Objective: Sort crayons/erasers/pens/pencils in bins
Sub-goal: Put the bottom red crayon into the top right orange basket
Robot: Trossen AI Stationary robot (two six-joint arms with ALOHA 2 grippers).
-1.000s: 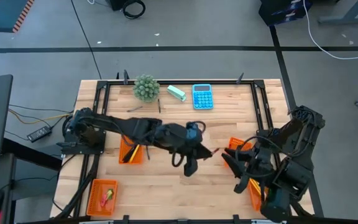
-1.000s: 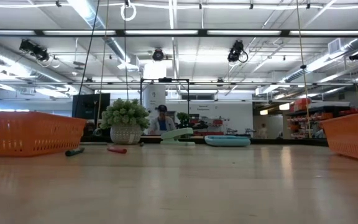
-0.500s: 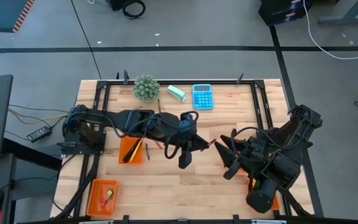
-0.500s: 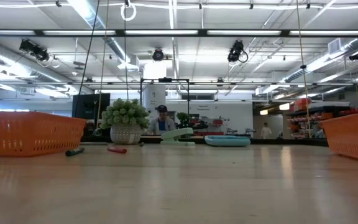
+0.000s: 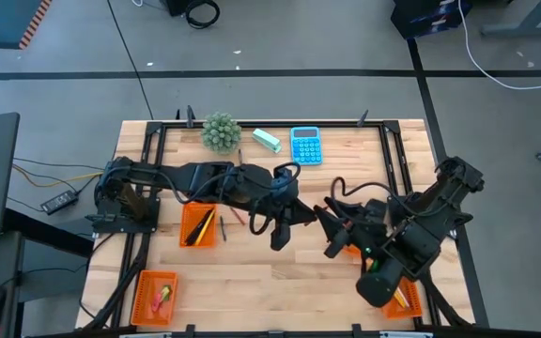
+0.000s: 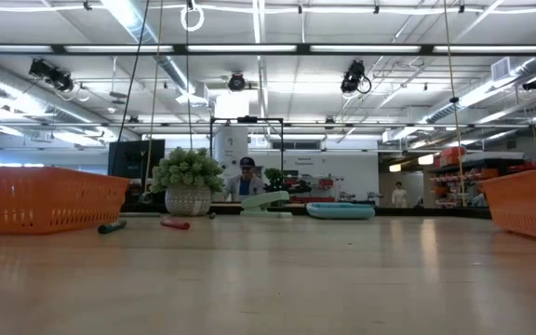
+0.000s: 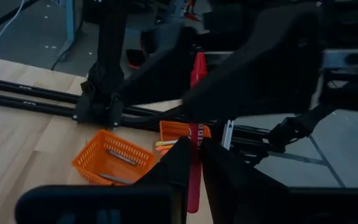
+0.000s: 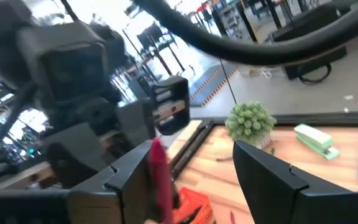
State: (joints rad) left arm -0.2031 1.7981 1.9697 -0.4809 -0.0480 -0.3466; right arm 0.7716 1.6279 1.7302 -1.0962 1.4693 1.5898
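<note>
1. Over the middle of the desk the left end effector was clamped on a red crayon; the right end effector, fingers spread wide, met it from about 3 o'clock.
2. A handover looked likely. If the left let go before the right closed, the crayon could drop and roll.
3. The right wrist view showed the crayon between the open fingers; the high view hid it but showed the bins.
</note>
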